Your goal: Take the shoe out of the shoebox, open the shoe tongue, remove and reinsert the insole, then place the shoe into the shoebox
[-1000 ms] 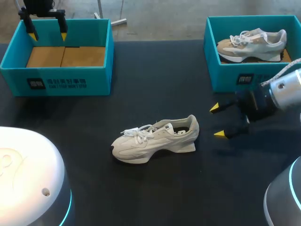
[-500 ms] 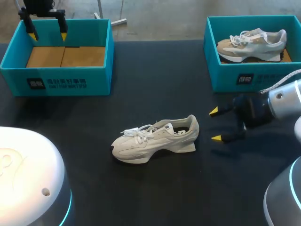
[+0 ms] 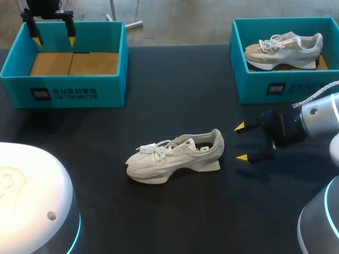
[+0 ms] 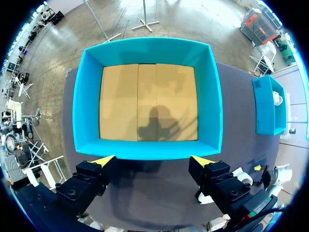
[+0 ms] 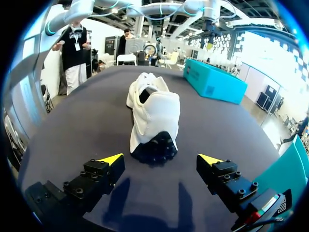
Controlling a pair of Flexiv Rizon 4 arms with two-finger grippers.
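A pale grey shoe [image 3: 175, 156] lies on its sole in the middle of the black table, toe to the left, heel to the right. My right gripper [image 3: 241, 142] stands open just right of the heel, fingers pointing at it. In the right wrist view the shoe [image 5: 152, 113] lies heel-first ahead of the open gripper [image 5: 161, 158], not between its fingers. My left gripper [image 3: 53, 32] hangs open over the empty teal shoebox [image 3: 18, 58] at the back left. The left wrist view looks down into that shoebox [image 4: 212, 106], with the gripper [image 4: 152, 158] above its near wall.
A second teal shoebox [image 3: 238, 63] at the back right holds another pale shoe [image 3: 283, 50]. A white rounded robot base [image 3: 32, 201] fills the front left corner, another base [image 3: 320, 222] the front right.
My right gripper has drifted slightly left toward the shoe's heel and levelled out. The shoe and the left arm have stayed put.
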